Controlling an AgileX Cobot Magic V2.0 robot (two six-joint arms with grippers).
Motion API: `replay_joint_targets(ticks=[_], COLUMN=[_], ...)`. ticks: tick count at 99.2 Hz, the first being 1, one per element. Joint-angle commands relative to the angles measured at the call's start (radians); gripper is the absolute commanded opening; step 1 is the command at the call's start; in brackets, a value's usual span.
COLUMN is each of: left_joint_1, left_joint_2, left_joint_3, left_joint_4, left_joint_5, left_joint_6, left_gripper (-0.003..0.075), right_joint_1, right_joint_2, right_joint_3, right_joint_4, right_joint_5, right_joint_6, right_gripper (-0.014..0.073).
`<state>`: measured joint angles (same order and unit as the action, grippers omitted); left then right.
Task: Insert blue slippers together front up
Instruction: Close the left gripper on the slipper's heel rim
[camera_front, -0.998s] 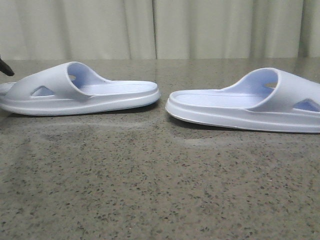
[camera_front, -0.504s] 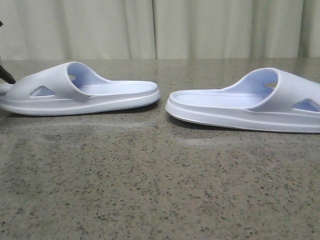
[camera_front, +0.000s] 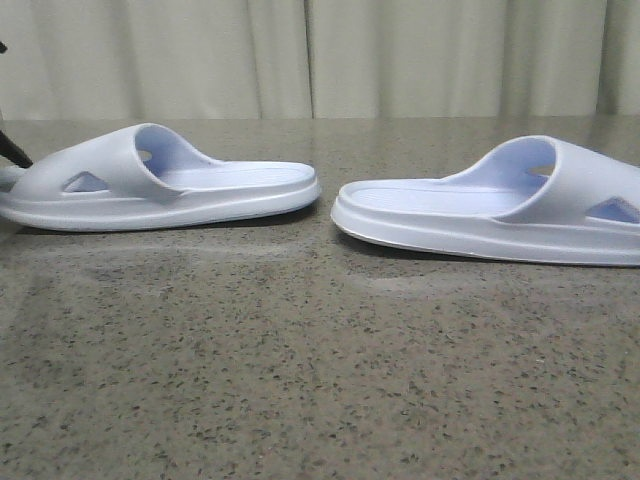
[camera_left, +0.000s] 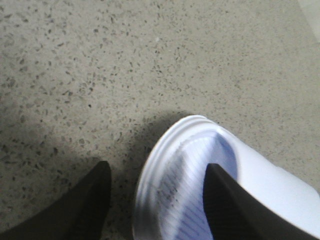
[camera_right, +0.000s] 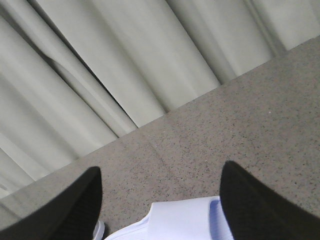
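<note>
Two pale blue slippers lie soles down on the speckled table. The left slipper (camera_front: 160, 185) and the right slipper (camera_front: 490, 205) have their open ends facing each other near the middle. My left gripper (camera_left: 157, 172) is open and straddles the rim of the left slipper's (camera_left: 180, 165) outer end, with one finger over the footbed and one outside above the table. One dark fingertip (camera_front: 14, 150) shows at the left edge of the front view. My right gripper (camera_right: 161, 167) is open above the right slipper's strap (camera_right: 185, 220) and is out of the front view.
The grey speckled table (camera_front: 320, 360) stretches toward the camera in front of both slippers. Pale curtains (camera_front: 320, 55) hang behind its far edge, and also show in the right wrist view (camera_right: 125, 60).
The left gripper's fingertip at the left edge of the front view has dropped slightly toward the left slipper's end. Both slippers have stayed in place.
</note>
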<state>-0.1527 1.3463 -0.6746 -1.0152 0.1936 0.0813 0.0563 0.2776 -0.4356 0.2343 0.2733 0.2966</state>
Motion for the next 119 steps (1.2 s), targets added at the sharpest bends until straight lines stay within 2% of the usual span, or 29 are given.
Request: replay_joint_targets(ticks=[1, 34, 79, 97, 119], left_joint_1=[-0.004, -0.004, -0.004, -0.004, -0.004], left_joint_2=[0.005, 0.055, 0.096, 0.096, 0.096], left_joint_3=[-0.045, -0.119, -0.136, -0.136, -0.136], left_joint_4=[-0.018, -0.018, -0.011, -0.006, 0.024], left_joint_5=[-0.004, 0.027, 0.178, 0.182, 0.176], left_joint_6=[0.001, 0.001, 0.009, 0.068, 0.085], left_gripper=[0.0363, 0.0363, 0.0343, 0.0257, 0.0048], right_joint_1=[-0.006, -0.006, -0.006, -0.006, -0.006], right_joint_2=[0.02, 0.02, 0.02, 0.02, 0.02], right_joint_3=[-0.035, -0.035, -0.035, -0.035, -0.035], right_joint_4=[0.002, 0.002, 0.002, 0.002, 0.002], right_joint_5=[-0.086, -0.086, -0.088, -0.088, -0.088], right_joint_6=[-0.006, -0.006, -0.006, -0.006, -0.006], right_gripper=[0.0433, 0.0433, 0.0433, 0.0433, 0.0433])
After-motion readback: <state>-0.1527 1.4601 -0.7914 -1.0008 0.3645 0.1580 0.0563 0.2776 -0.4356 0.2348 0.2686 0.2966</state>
